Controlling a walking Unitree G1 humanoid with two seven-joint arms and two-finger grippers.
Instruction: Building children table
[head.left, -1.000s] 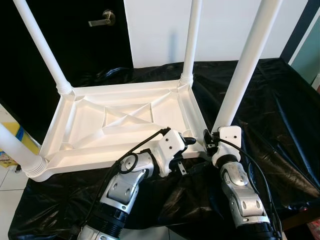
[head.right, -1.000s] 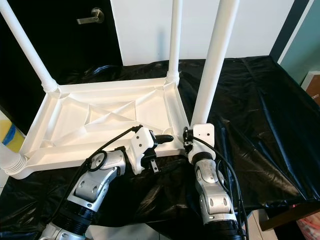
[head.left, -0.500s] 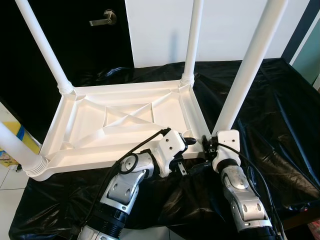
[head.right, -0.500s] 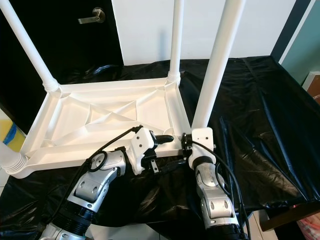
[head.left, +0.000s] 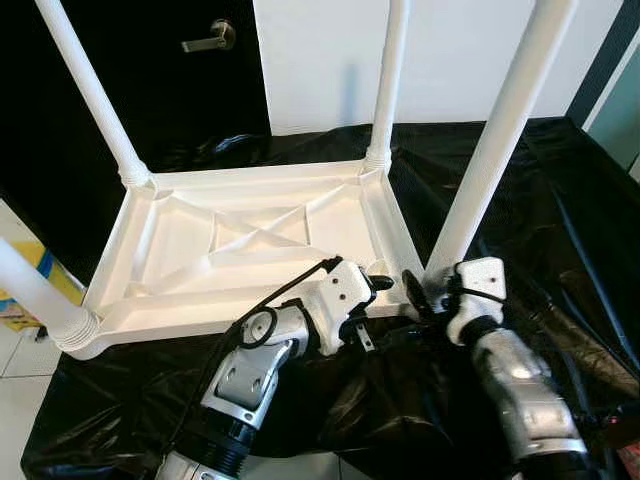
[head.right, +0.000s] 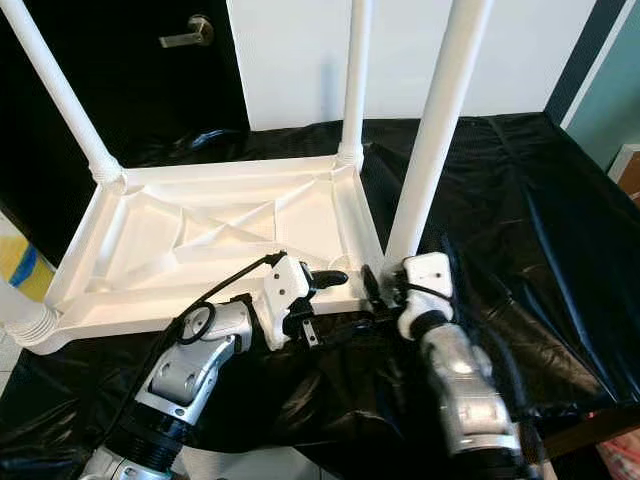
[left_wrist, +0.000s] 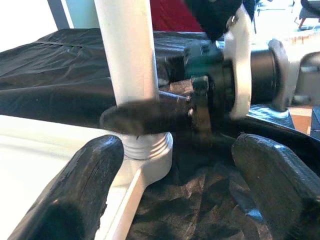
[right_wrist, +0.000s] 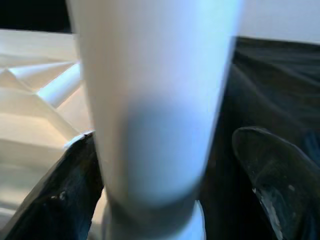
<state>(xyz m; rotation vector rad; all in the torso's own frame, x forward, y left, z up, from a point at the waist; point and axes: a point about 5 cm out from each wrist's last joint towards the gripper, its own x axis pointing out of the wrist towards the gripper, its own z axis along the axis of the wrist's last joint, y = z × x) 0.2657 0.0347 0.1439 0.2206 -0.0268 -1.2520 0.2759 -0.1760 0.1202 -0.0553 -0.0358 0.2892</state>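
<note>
Upside down on a desk (head.left: 560, 190) draped in black sheeting lies the white plastic table (head.left: 250, 250), its ribbed underside facing up and its four legs standing upward; the near right leg (head.left: 495, 150) rises from the corner closest to both arms, its ringed base seated in that corner's socket; the right claw (right_wrist: 165, 165) sits at the foot of this leg, its two black fingers (right_wrist: 280, 175) spread wide with the white tube standing between them, one finger on each side, though whether either pad actually touches the tube cannot be told from the blur; the left claw (left_wrist: 170, 175) hovers just beside the same corner, over the table's near edge, pointing at the leg's base and at the right wrist beyond it; its fingers (left_wrist: 75, 200) are likewise spread apart and grip nothing, with the ringed collar and black sheeting showing in the gap; behind the desk stand a dark door with a lever handle (head.left: 210, 38) and a white wall.
</note>
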